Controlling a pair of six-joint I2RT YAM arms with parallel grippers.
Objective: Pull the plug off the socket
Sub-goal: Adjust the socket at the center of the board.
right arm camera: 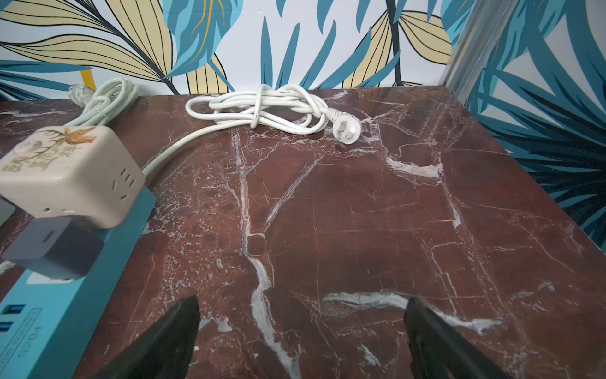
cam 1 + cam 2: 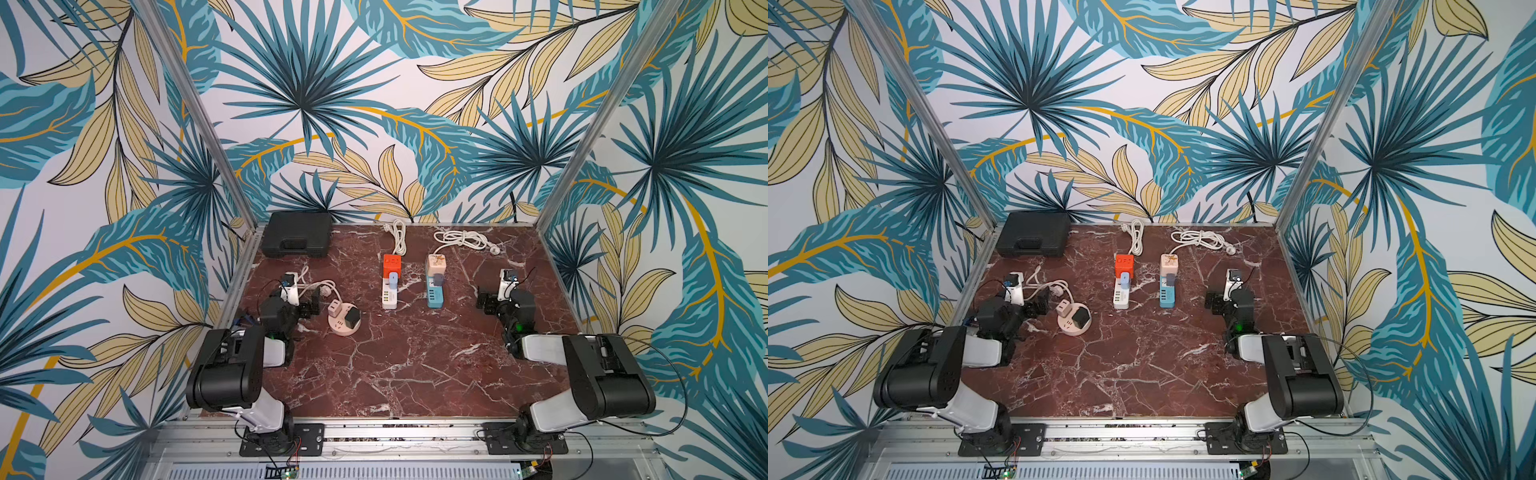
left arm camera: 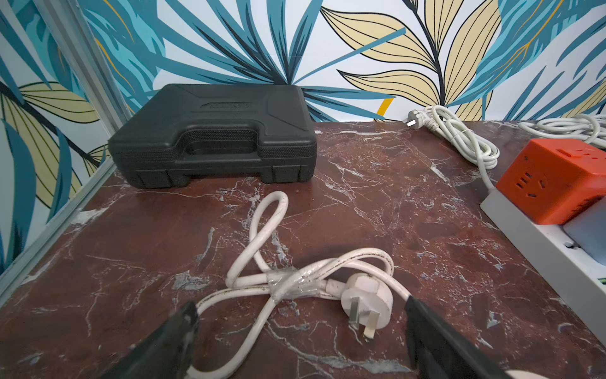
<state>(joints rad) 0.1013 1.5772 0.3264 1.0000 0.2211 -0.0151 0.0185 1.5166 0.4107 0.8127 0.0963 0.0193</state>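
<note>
**Both claws spread wide, plugs sitting in their sockets**

The left claw (image 2: 311, 301) is hanging released at about 9 o'clock on the counter (image 2: 415, 357), gripping nothing. In the left wrist view its fingers are straddling a taped white cord (image 3: 288, 282), and that cord's bare-pronged end (image 3: 367, 297) is lying between them; whether they are touching the cord cannot be told. The right claw (image 2: 486, 302) is hovering just as widely spread at about 3 o'clock, over bare marble.

At 4 o'clock from the left claw, a round pink socket (image 2: 343, 327) is carrying a black plug (image 2: 353, 318) and a small pink block (image 2: 333, 309) that is too small to identify.

Toward 12 o'clock from the counter's centre:
- A white strip (image 2: 389, 299) is holding an orange cube (image 2: 392, 265) and a light blue plug (image 2: 393, 279).
- At its 3 o'clock, a blue strip (image 2: 435, 297) is holding a beige cube (image 2: 436, 264) and a grey plug (image 2: 439, 281).

The prongs of all these plugs are hidden.

The left wrist view is cutting the white strip off at the frame edge and showing only a corner of the light blue plug. The right wrist view is cropping the blue strip, and its lettering is too blurred to read.

In both top views the arms are covering the counter's near corners. A black case (image 2: 297, 233) is lying at 11 o'clock, its embossed logo illegible. Two coiled cords (image 2: 461, 240) are resting at 12 o'clock.
</note>
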